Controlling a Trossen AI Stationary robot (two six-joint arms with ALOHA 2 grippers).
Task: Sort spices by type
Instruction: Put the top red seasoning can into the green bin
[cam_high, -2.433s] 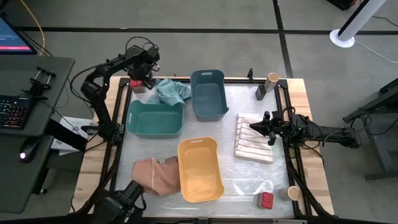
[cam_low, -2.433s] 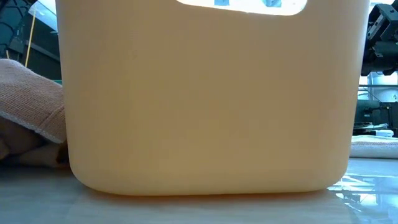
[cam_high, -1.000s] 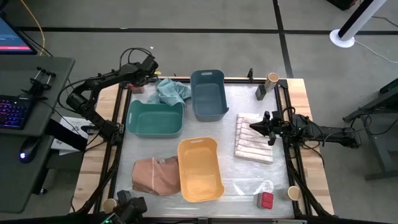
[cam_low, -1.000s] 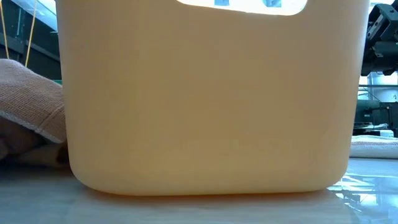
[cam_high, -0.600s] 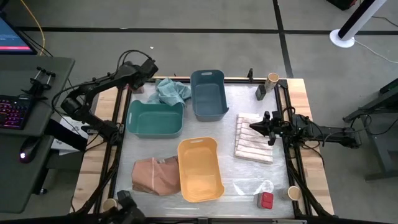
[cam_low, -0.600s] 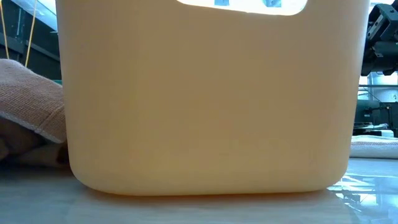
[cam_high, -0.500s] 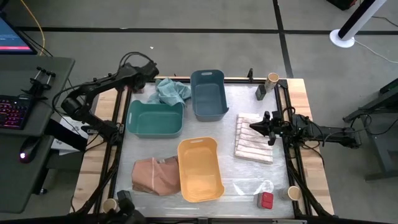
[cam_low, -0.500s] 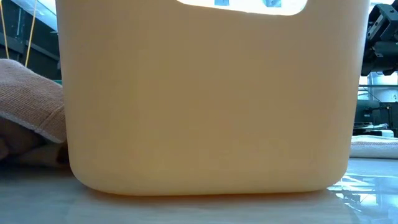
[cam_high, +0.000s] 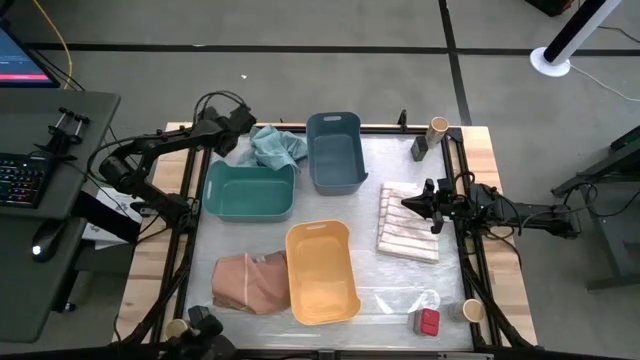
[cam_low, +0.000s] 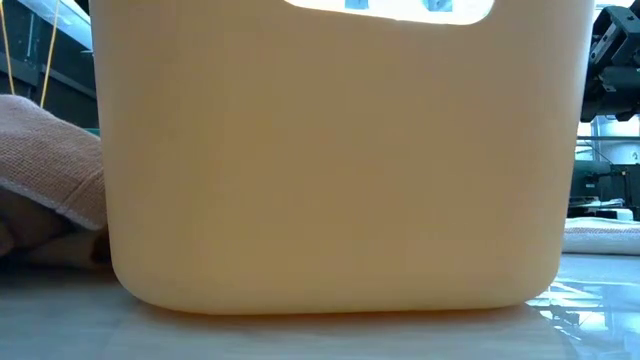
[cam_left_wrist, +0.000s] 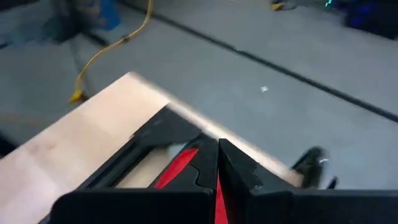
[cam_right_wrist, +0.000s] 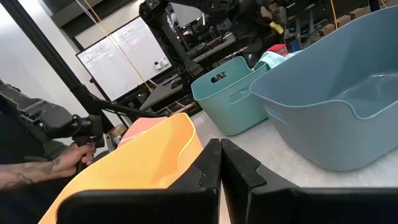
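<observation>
my left fingers (cam_left_wrist: 216, 180) are closed, holding nothing, over a red spice box (cam_left_wrist: 177, 167) at the far left corner of the worktop (cam_high: 400, 290), just beside the teal cloth (cam_high: 275, 147). my right fingers (cam_right_wrist: 219, 163) are pressed together, holding nothing, waiting over the striped cloth (cam_high: 408, 225). i am reading no labels on anything. the green bin (cam_high: 248, 190), blue bin (cam_high: 335, 150) and yellow bin (cam_high: 320, 272) are all showing bare insides. another red box (cam_high: 429, 321) and a tan jar (cam_high: 472, 311) are sitting at the near right corner; a grey box (cam_high: 419, 148) and a second tan jar (cam_high: 437, 128) at the far right.
</observation>
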